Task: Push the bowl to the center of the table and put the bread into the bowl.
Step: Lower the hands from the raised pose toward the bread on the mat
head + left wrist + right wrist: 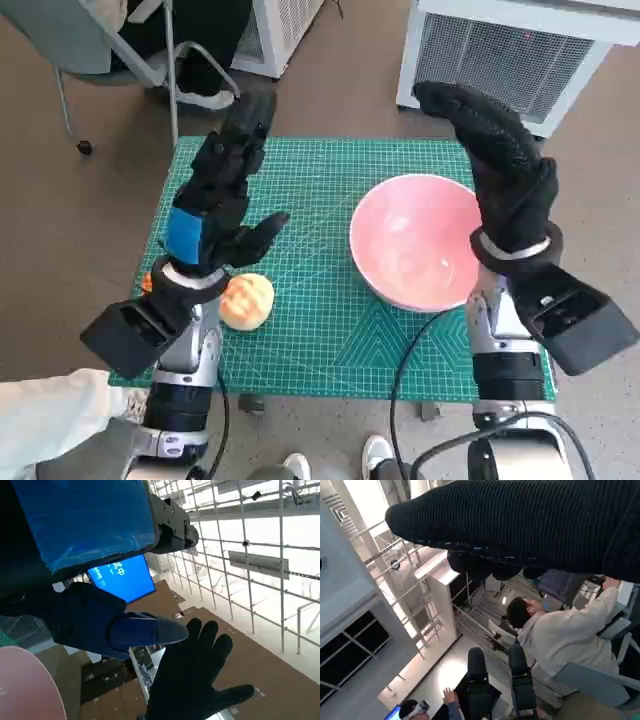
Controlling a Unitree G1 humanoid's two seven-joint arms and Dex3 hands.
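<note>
Over the green mat (330,330), both hands hung released, left hand (222,200) above the bread (247,300), right hand (500,165) beside the bowl (415,240).

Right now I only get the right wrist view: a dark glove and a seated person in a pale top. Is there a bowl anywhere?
Observer: Yes. The head view shows a pink bowl, empty, on the right part of a green mat.
Operator: And the bread it should go in?
Observer: The bread lies on the mat's left part, outside the bowl.
Operator: Is a hand holding it?
Observer: No. The left hand is raised above it with fingers spread, and the right hand is open too.
</note>
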